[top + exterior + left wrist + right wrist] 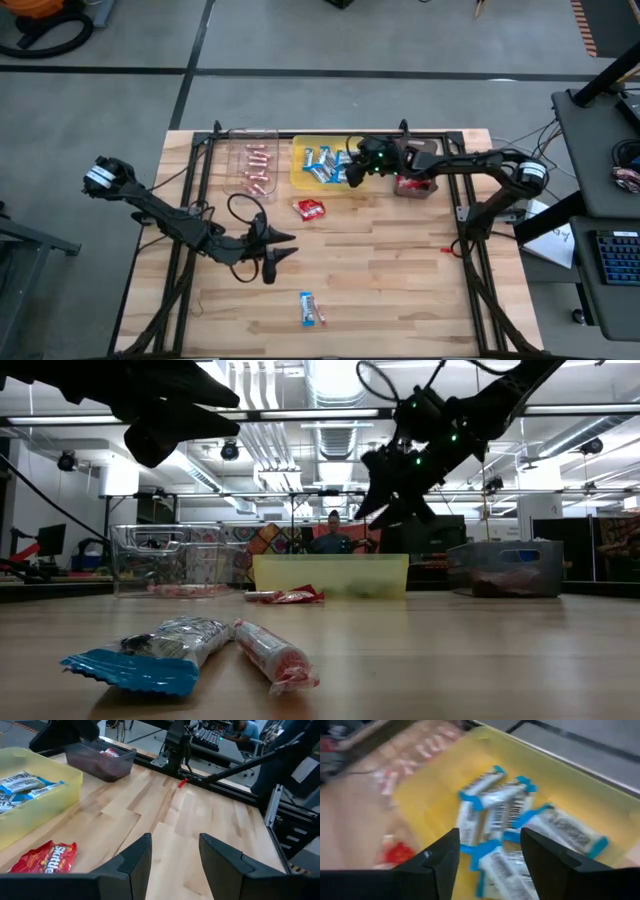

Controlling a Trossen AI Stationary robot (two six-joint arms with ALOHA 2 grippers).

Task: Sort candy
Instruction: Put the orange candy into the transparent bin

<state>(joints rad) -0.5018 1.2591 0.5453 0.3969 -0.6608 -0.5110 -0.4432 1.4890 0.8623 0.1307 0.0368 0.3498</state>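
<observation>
Three trays sat in a row at the far side of the wooden desk. The clear tray held thin pinkish sticks, lying side by side. The yellow tray in the middle held a pile of blue-and-white bars; in the right wrist view the bars lay at mixed slants, some on top of others. The dark tray held red packets.

The right gripper hung above the yellow tray. Its jaws stood apart with nothing between them, and the bars lay just under and ahead of them.

One red packet lay on the desk just in front of the yellow tray, its long side running about left to right. Nearer the front edge lay one blue-and-white bar with a pinkish stick touching it; both pointed front to back.

The left gripper waited over the middle of the desk. Its jaws were apart and held nothing. The red packet lay off to one side of them, and the bar and stick were well apart from them.
</observation>
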